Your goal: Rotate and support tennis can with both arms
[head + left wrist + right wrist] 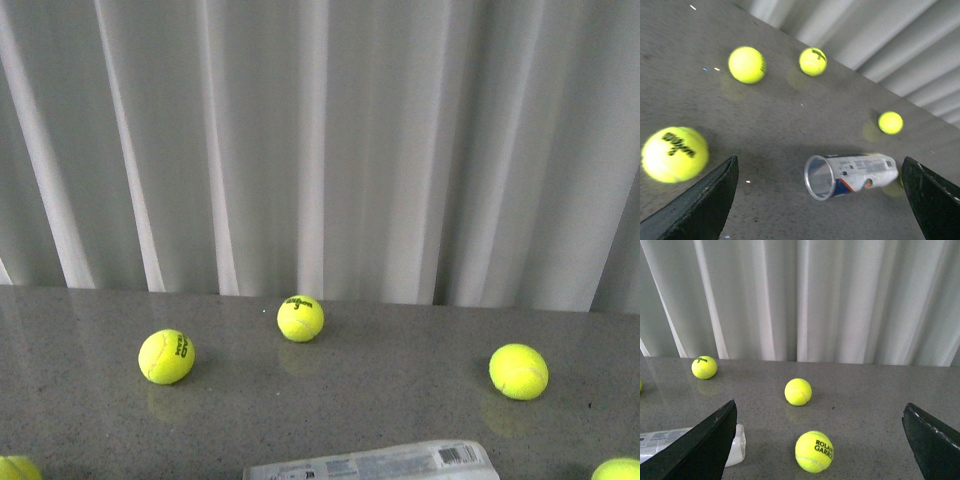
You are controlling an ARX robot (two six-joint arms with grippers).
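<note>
The tennis can (375,462) lies on its side at the near edge of the grey table, only its white label side showing in the front view. In the left wrist view the tennis can (852,172) is empty, with its open mouth turned toward the camera and navy and orange on its label. My left gripper (819,161) is open, its fingers (700,210) spread wide on either side of the can, not touching it. My right gripper (819,404) is open too. One end of the can (736,444) shows beside one of its fingers (700,450). Neither arm shows in the front view.
Several yellow-green tennis balls lie loose on the table (400,400): one at the left (166,357), one at the back (300,318), one at the right (518,371). A ROLAND GARROS ball (814,451) sits between the right fingers. White curtains (320,140) hang behind the table.
</note>
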